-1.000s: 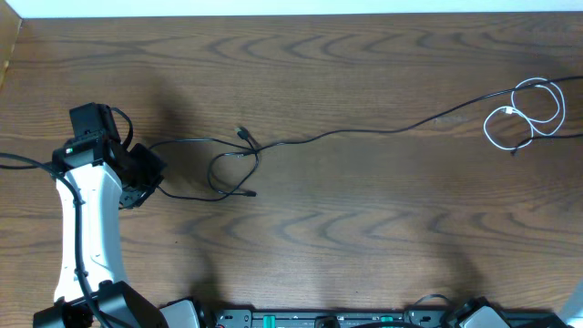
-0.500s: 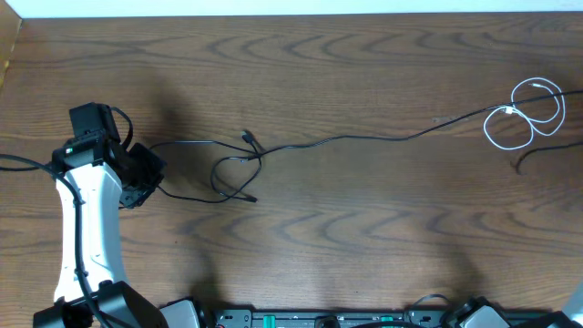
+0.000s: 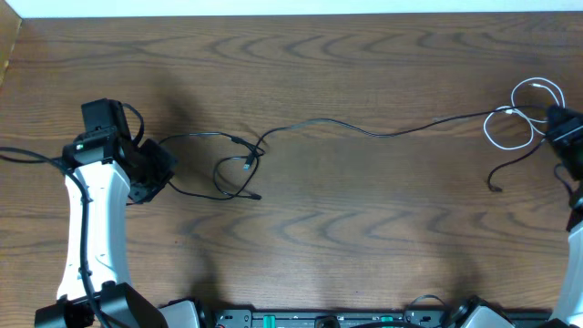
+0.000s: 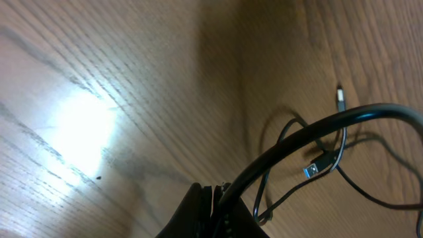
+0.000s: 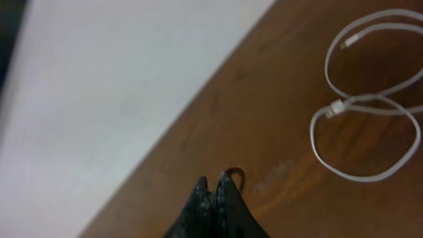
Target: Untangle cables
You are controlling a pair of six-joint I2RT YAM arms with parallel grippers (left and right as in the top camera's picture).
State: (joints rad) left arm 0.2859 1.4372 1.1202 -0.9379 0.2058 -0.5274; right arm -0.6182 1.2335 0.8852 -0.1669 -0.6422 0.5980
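Observation:
My left gripper (image 3: 157, 169) is shut on a black cable (image 3: 187, 137) that runs right into a small tangle of black loops (image 3: 239, 169). In the left wrist view that cable (image 4: 310, 132) arches out from the shut jaws (image 4: 217, 193), with a blue-tipped plug (image 4: 312, 170) lying beyond. A long black cable (image 3: 392, 133) stretches from the tangle to my right gripper (image 3: 557, 124), whose shut jaws (image 5: 215, 180) pinch a short bend of it (image 5: 234, 174). The white cable (image 3: 488, 130) lies coiled beside the right gripper (image 5: 334, 107).
A loose black cable end (image 3: 495, 188) lies on the wooden table (image 3: 364, 228) below the white coil. The table's far edge meets a white wall (image 5: 99, 79) close to the right gripper. The left arm's own thick wires (image 3: 18, 157) trail off the left side.
The right gripper has come into the overhead view at the right edge. The loose black end slid down and left. The left gripper shifted slightly right, and the tangle moved a little.

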